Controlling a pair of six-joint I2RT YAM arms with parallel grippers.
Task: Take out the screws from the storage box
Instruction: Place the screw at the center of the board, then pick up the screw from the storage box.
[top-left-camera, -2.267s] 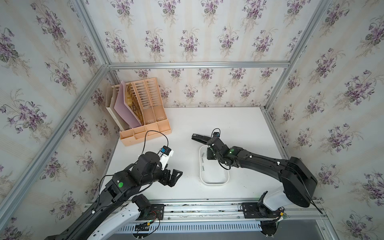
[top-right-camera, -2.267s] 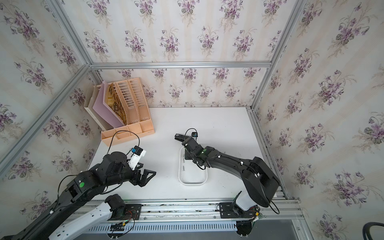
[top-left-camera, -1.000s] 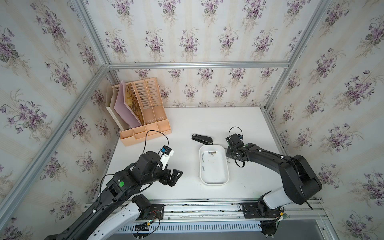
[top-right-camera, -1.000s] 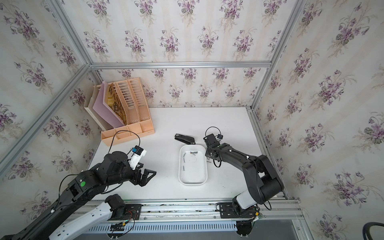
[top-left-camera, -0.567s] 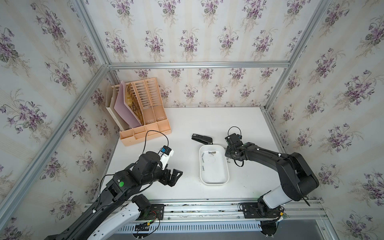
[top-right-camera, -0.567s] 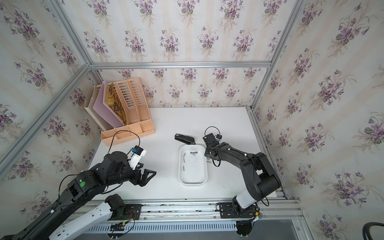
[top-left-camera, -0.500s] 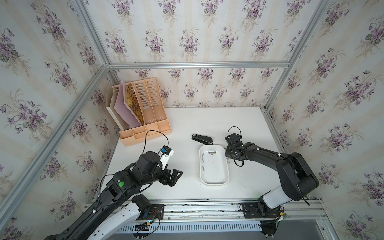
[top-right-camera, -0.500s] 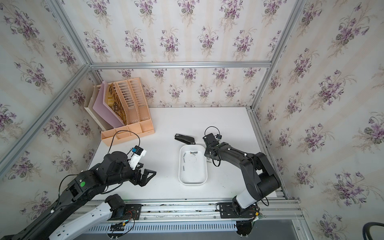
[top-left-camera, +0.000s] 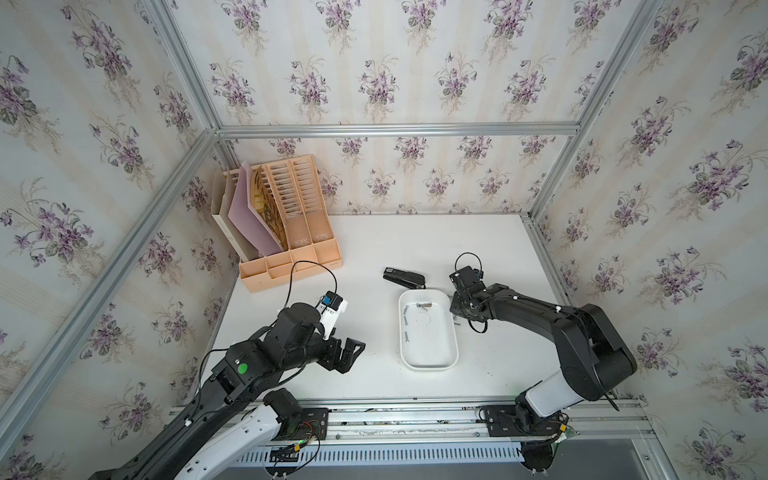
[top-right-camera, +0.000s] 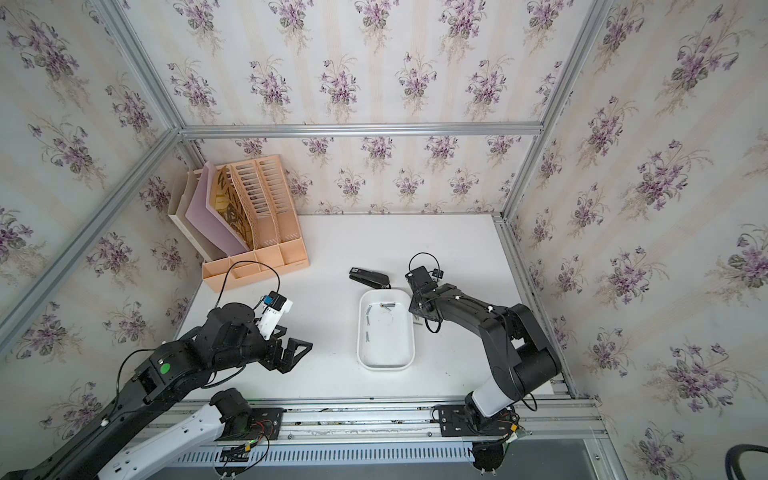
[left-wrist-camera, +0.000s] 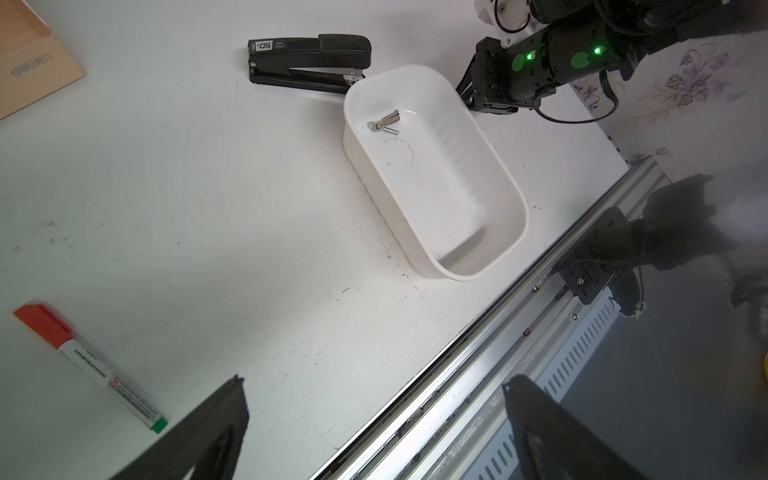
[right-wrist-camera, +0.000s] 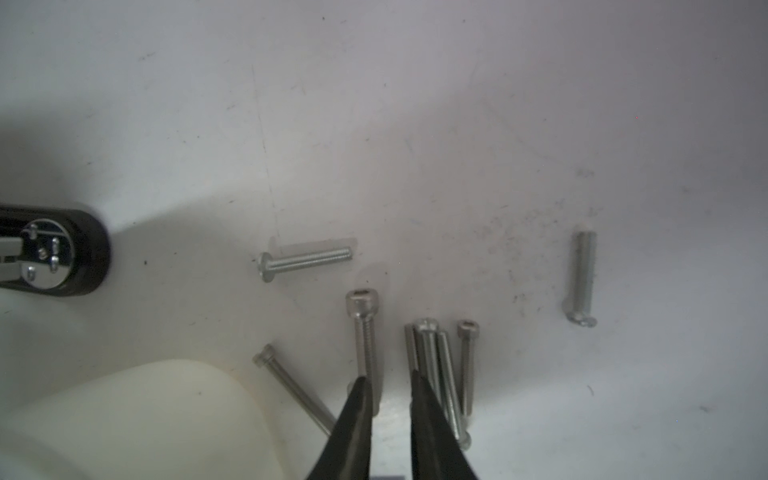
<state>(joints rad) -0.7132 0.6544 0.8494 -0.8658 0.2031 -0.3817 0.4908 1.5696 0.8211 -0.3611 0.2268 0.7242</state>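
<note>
**Right jaws low among loose screws beside the storage box**

Nearest the front rail, the left arm hangs over the front left of the counter. The left jaws stand wide apart and hold nothing. Its wrist view shows a marker pen with an orange cap and a green end, lying on the counter close by.

Further in, right of the middle, sits the white storage box, its long side running front to back. In both top views a few screws lie in its far end, with two or three more along its left wall.

Just beside the box's far right corner, the right arm is bent down to the counter. The right jaws are parted by only a narrow gap; bare counter shows between the fingertips and nothing is gripped. Seven or eight more screws lie loose on the counter there, outside the box. A tight cluster is partly hidden behind one tip, one socket-head screw runs under the other, and two lie apart.

Beyond the box, just beside its far left corner, lies a black stapler. Farthest back, in the left corner, stands a peach file organizer holding a pink folder.
</note>
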